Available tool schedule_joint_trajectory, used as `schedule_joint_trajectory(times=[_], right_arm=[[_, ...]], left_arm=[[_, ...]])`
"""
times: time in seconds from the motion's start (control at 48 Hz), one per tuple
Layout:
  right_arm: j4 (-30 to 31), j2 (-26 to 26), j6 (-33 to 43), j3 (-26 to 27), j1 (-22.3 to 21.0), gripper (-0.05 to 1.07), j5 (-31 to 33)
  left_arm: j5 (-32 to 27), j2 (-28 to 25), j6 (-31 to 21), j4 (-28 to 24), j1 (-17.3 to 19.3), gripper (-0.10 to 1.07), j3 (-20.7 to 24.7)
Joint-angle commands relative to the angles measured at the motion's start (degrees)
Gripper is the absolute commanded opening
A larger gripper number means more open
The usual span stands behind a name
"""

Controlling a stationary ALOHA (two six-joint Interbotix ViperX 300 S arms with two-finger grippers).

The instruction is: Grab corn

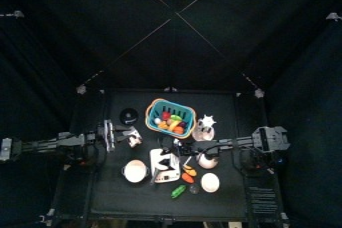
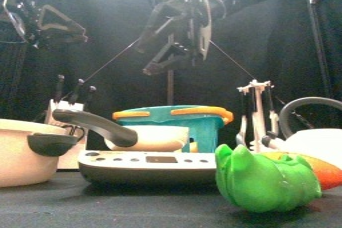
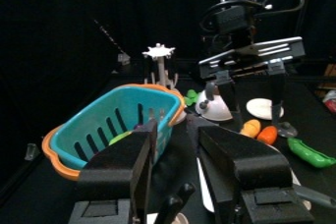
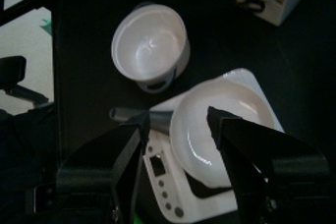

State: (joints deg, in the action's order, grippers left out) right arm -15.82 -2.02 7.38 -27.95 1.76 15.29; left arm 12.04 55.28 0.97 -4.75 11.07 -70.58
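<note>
A teal basket with an orange rim (image 1: pixel 168 116) stands at the table's back middle and holds yellow, red and green play food. The yellow piece (image 1: pixel 164 123) looks like the corn. My left gripper (image 1: pixel 118 138) is open and empty, left of the basket. In the left wrist view (image 3: pixel 178 164) its jaws stand apart just short of the basket (image 3: pixel 105 125); a yellow-green bit (image 3: pixel 124 139) shows inside. My right gripper (image 1: pixel 201 158) is open and empty over the toy stove; its wrist view (image 4: pixel 184 174) looks down on the stove's white pan (image 4: pixel 217 120).
A white bowl (image 1: pixel 135 170) sits front left, a toy stove (image 1: pixel 163 162) beside it, a white plate (image 1: pixel 210 182) front right. A green pepper (image 2: pixel 267 178) and an orange carrot (image 1: pixel 189 175) lie near the front. A white rack (image 1: pixel 207 122) stands right of the basket.
</note>
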Motion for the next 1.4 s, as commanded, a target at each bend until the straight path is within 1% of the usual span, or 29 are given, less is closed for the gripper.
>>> schedule_joint_trajectory(times=[0.0, 0.083, 0.167, 0.312, 0.417, 0.583, 0.688, 0.771, 0.854, 0.875, 0.917, 0.958, 0.979, 1.0, 1.021, 1.062, 1.125, 1.208, 1.271, 1.375], right_arm=[[-1.1, -4.1, 0.0, -3.2, 2.5, 0.85, 0.6], [-2.5, -5.4, 0.1, -5.5, 4.4, 0.85, 1.0], [-6.2, -6.4, 0.1, -7.6, 6.2, 0.85, 1.6], [-12.6, -8.2, 0.1, -9.5, 7.9, 0.85, 4.1], [-16.5, -8.6, 0.3, -10.3, 8.1, 0.85, 6.2], [-17.4, -8.6, 0.4, -10.7, 7.6, 0.85, 7.6], [-17.0, -9.1, 0.6, -10.2, 4.6, 0.85, 9.5], [-15.9, -10.2, 4.0, -9.0, 1.9, 0.86, 13.5], [-10.9, -11.5, 9.8, -6.9, 0.2, 0.86, 20.0], [-7.5, -11.9, 12.5, -5.8, 0.0, 0.86, 22.7], [-3.5, -12.1, 15.7, -4.6, 0.0, 0.86, 25.2], [1.7, -12.2, 19.8, -3.1, 0.0, 0.86, 28.0], [6.0, -12.2, 23.1, -2.2, 0.1, 0.86, 29.7], [8.0, -12.1, 25.0, -1.9, 0.4, 0.86, 30.1], [10.1, -12.0, 26.7, -1.8, 0.9, 0.86, 30.3], [15.8, -11.7, 31.5, -2.1, 3.3, 0.86, 29.8], [21.1, -11.1, 36.6, -3.2, 6.6, 0.86, 28.1], [26.5, -9.9, 42.8, -4.8, 10.5, 0.86, 24.4], [29.1, -9.3, 47.2, -6.1, 12.0, 0.86, 22.1], [32.9, -7.8, 53.6, -7.9, 13.4, 0.86, 19.7]], left_arm=[[-0.1, -1.6, -0.1, -0.6, -0.5, 0.73, 2.1], [-0.3, -2.0, -0.1, -1.0, -0.7, 0.73, 2.2], [-0.4, -2.0, -0.1, -1.2, -1.3, 0.73, 2.2], [-0.7, -2.0, -0.1, -1.6, -1.6, 0.73, 2.3], [-0.7, -2.0, -0.2, -1.6, -1.6, 0.73, 2.2], [-0.7, -2.0, -0.2, -1.5, -1.6, 0.73, 2.1], [-1.1, -2.0, -0.2, -1.4, -1.5, 0.73, 2.0], [-1.9, -2.0, -0.2, -1.4, -1.5, 0.73, 2.0], [-2.5, -2.0, -0.2, -1.3, -1.5, 0.73, 2.1], [-2.5, -2.0, -0.2, -1.4, -1.4, 0.73, 2.0], [-2.5, -2.0, -0.2, -1.3, -1.3, 0.73, 2.1], [-2.5, -2.0, -0.2, -1.3, -1.3, 0.73, 2.0], [-2.5, -2.0, -0.2, -1.3, -1.3, 0.73, 2.0], [-2.5, -2.0, -0.2, -1.3, -1.3, 0.73, 2.0], [-2.5, -1.9, -0.2, -1.3, -1.3, 0.73, 2.0], [-2.5, -2.0, -0.2, -1.3, -1.3, 0.73, 1.9], [-2.5, -2.0, -0.3, -1.3, -1.3, 0.73, 1.9], [-2.5, -2.1, -0.3, -1.2, -1.6, 0.73, 1.9], [-2.5, -2.7, -0.3, -0.9, -1.8, 0.73, 2.1], [-3.3, -5.2, -0.3, 0.3, -3.3, 0.74, 3.5]])
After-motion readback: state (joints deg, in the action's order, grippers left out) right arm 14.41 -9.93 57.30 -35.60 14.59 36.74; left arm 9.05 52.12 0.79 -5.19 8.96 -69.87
